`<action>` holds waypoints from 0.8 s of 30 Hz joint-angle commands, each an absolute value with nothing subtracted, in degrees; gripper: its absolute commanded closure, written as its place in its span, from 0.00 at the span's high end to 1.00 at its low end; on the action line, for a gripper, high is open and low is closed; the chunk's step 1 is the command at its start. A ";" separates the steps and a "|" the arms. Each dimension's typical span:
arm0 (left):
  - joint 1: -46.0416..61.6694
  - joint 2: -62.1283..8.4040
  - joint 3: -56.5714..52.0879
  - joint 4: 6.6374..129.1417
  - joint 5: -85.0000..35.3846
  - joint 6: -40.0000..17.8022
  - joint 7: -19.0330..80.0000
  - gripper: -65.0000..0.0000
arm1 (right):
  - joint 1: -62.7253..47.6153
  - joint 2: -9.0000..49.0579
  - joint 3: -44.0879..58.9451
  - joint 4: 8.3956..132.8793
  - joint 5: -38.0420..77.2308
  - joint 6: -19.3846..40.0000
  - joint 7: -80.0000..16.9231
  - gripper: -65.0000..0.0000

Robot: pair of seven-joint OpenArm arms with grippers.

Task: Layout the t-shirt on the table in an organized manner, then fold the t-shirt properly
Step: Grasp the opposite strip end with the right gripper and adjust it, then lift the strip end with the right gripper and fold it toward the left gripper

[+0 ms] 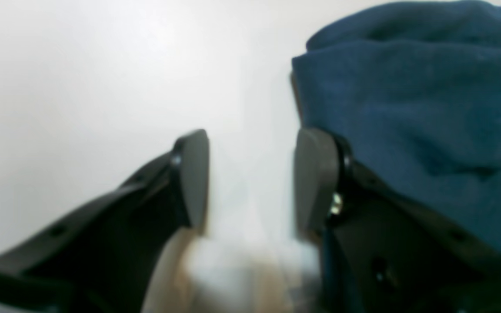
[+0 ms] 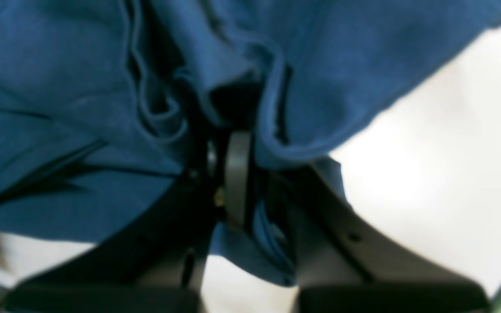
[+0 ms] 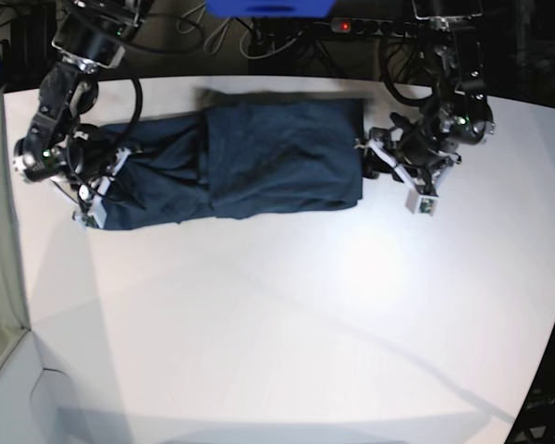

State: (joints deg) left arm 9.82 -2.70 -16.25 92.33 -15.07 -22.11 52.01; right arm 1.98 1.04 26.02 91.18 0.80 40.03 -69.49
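The dark navy t-shirt [image 3: 277,157] lies as a long folded band across the far half of the white table [image 3: 277,305]. At its left end in the base view, my right gripper [image 3: 109,174] holds the cloth above the table. The right wrist view shows that gripper [image 2: 250,174] shut on a bunched fold of the t-shirt [image 2: 81,108], with one grey pad [image 2: 238,174] pressed against the fabric. My left gripper [image 3: 375,159] sits at the shirt's other end. In the left wrist view it [image 1: 252,178] stands open over bare table, the t-shirt's edge [image 1: 407,108] just beside its right finger.
Cables and a power strip with a red light [image 3: 344,25] run behind the table's far edge, next to a blue object [image 3: 268,7]. The table's left edge [image 3: 18,305] drops off beside the right arm.
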 commanded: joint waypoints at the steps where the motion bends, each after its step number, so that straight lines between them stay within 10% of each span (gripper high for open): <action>1: 9.54 -2.86 -16.22 92.97 -15.52 -22.29 51.65 0.49 | 1.71 0.66 26.07 93.05 -0.75 40.00 -72.84 0.00; 24: 9.54 -2.42 -13.67 92.70 -15.43 -22.02 51.65 0.49 | -3.91 -9.00 3.03 115.30 -0.84 40.00 -80.00 0.00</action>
